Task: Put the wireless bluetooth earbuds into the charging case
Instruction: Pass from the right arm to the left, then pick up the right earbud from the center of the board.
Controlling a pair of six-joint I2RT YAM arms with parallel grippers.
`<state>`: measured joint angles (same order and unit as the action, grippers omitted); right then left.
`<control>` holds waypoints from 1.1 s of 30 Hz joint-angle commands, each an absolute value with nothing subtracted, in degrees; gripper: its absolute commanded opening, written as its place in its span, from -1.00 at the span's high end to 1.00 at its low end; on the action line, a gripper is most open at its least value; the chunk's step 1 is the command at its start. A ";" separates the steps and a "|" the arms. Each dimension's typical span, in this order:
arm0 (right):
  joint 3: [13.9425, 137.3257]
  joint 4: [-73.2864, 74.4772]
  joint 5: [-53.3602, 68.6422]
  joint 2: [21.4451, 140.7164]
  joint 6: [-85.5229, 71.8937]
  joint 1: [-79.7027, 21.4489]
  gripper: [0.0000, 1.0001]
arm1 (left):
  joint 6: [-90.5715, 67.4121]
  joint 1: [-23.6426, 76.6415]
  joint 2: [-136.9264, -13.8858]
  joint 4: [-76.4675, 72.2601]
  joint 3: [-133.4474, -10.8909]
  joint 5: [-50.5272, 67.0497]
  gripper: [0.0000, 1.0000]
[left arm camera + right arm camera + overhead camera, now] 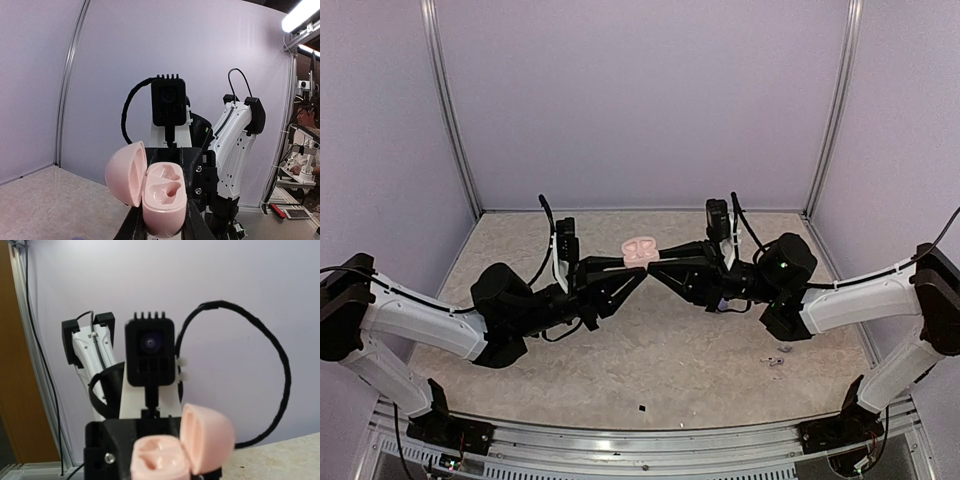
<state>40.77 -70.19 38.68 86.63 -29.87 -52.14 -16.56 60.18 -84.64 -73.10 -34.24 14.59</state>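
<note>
Jaws, left: the left gripper (pixel 630 268) is clenched on the pink charging case (pixel 162 200), one finger on each side of its base.
Jaws, right: the right gripper (pixel 660 268) meets the case from the opposite side; we cannot tell whether it grips or only leans on it.
Case: raised above the table (pixel 670 370), lid (pixel 126 172) swung open, both sockets (pixel 167 182) bare.
Earbuds: none are in the case. We take the tiny pale specks (pixel 775 359) on the table, well apart from the case and beside the right arm, to be them.
Progress: the case is open; we judge that both insertions remain.
Hidden: the specks are too small to confirm, and the right fingertips are cut off below the case in the right wrist view.
</note>
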 commanded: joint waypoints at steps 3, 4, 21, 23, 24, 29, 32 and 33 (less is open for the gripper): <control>39.53 -72.26 38.73 85.65 -30.48 -51.97 0.41 | -15.60 60.05 -83.23 -73.41 -33.76 14.68 0.74; 38.85 -72.20 38.68 85.27 -31.11 -51.47 0.30 | -15.30 60.06 -82.92 -72.80 -33.34 14.47 0.77; 41.29 -5.69 19.50 63.69 -20.21 -45.36 -0.26 | -10.96 58.10 -74.28 -55.30 -26.87 14.65 0.96; 42.08 3.47 15.18 62.23 -21.47 -44.36 -0.26 | -10.36 58.08 -74.27 -55.20 -26.32 15.21 0.97; 42.28 7.66 13.09 61.93 -22.77 -43.92 -0.25 | -10.15 58.08 -74.43 -55.20 -26.15 15.39 0.97; 42.47 24.01 4.83 62.72 -31.88 -38.34 -0.25 | -10.51 58.03 -75.67 -56.53 -25.81 15.96 0.98; 40.47 27.36 2.32 62.76 -34.44 -34.02 -0.21 | -10.87 57.96 -76.51 -57.69 -25.82 16.25 0.98; 39.61 27.71 1.70 62.73 -35.15 -32.70 -0.21 | -10.94 58.00 -76.82 -57.96 -25.84 16.31 0.98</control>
